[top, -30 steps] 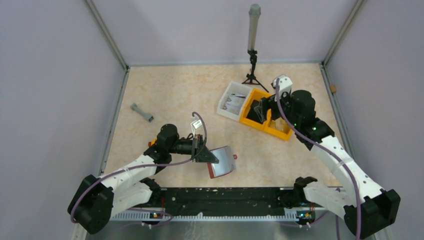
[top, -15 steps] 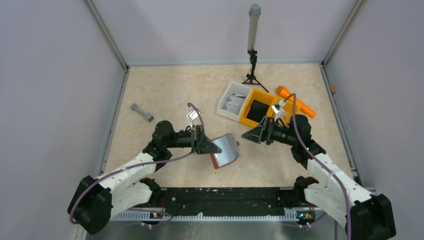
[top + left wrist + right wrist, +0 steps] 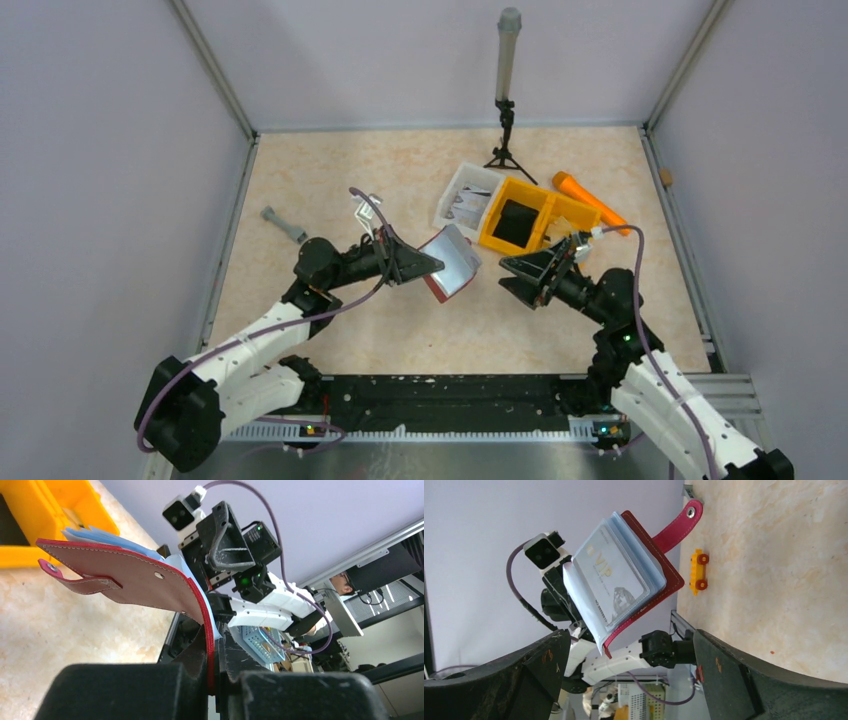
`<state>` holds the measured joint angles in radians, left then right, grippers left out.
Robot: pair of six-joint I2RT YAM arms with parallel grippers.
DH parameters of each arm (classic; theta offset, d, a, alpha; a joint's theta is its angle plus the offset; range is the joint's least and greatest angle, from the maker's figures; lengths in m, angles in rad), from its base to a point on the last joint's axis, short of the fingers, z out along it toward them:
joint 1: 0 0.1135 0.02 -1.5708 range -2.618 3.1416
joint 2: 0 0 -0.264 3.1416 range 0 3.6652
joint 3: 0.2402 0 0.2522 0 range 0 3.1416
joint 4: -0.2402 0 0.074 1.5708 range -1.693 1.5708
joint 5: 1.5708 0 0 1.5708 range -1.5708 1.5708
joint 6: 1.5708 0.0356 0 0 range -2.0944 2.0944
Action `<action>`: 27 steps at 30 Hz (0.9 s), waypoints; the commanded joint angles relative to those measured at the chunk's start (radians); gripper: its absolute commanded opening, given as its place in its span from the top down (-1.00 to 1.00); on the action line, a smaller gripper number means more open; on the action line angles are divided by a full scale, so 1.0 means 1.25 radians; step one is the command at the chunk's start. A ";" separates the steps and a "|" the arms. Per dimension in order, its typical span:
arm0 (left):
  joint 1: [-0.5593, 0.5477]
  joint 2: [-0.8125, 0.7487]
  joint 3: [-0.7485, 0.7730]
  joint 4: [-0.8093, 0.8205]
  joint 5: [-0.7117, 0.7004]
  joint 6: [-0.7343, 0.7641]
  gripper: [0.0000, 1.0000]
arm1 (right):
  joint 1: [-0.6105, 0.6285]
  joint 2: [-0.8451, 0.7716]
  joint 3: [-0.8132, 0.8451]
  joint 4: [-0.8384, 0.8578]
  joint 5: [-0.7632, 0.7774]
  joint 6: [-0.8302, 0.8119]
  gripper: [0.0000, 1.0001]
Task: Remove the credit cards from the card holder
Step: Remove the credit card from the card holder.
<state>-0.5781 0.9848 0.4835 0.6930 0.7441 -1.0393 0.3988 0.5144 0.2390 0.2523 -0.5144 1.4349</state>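
Observation:
My left gripper (image 3: 420, 268) is shut on the edge of the dark red card holder (image 3: 452, 262) and holds it lifted above the table, open, with its snap tab hanging free. In the left wrist view the card holder (image 3: 125, 572) rises from my jaws. The right wrist view shows the card holder (image 3: 659, 565) with pale credit cards (image 3: 611, 582) in clear sleeves facing my right gripper. My right gripper (image 3: 512, 274) is open and empty, a short way right of the card holder, pointing at it.
A yellow-orange divided bin (image 3: 530, 228) and a white tray (image 3: 465, 200) stand behind the grippers. An orange flashlight (image 3: 590, 203) lies at the back right, a grey dumbbell part (image 3: 284, 225) at the left, a small tripod (image 3: 505, 140) at the back. A small orange toy (image 3: 698, 571) lies on the table.
My left gripper has raised the card holder and carried it back. My right arm has come away from the yellow bin and turned toward the card holder, jaws open.

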 commanded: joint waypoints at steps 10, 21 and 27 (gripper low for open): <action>0.000 0.022 -0.026 0.315 -0.083 -0.091 1.00 | 0.230 0.154 0.042 0.265 0.207 0.179 -0.91; 0.000 0.040 -0.053 0.381 -0.090 -0.116 1.00 | 0.269 0.192 0.028 0.411 0.321 0.188 -0.93; -0.001 0.043 -0.044 0.367 -0.091 -0.113 1.00 | 0.269 0.079 -0.016 0.338 0.405 0.201 -0.93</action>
<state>-0.5766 1.0409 0.4160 1.0805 0.6308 -1.1793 0.7246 0.6716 0.2356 0.6586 -0.0940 1.6726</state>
